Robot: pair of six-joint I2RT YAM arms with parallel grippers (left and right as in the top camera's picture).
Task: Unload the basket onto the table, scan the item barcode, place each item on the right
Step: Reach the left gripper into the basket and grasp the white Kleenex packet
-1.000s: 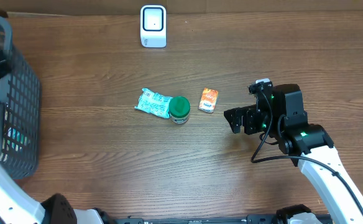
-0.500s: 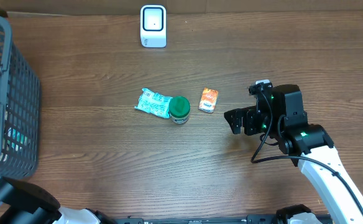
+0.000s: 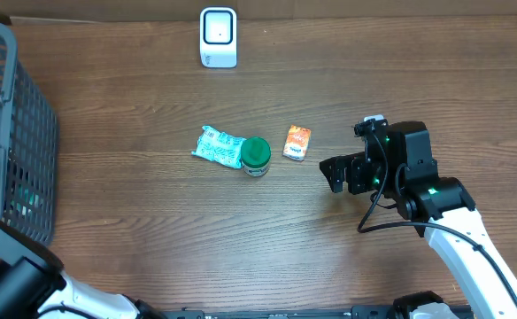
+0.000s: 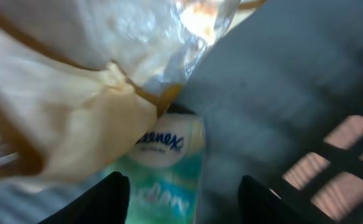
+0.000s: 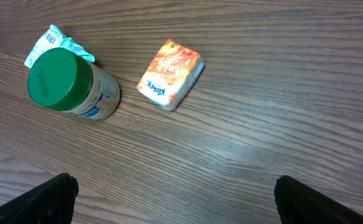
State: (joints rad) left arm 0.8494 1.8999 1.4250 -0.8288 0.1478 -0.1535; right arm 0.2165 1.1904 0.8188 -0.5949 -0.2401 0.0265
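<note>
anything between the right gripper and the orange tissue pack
Nothing visible. Bare table lies between the open right gripper and the orange tissue pack; the green-lidded jar sits beyond the pack.

The brown wooden table (image 3: pixel 241 248) has dark lines in the wood that run from side to side. A white scanner (image 3: pixel 218 37) stands near its far edge, and a dark gray basket (image 3: pixel 28 133) sits at the left side. Near the middle, three small things lie in a row: a green and white packet (image 3: pixel 217 146), a jar (image 3: pixel 257 155) with a green lid touching the packet's right end, and a little orange pack (image 3: pixel 297 143) just beside the jar but not touching it.
</note>
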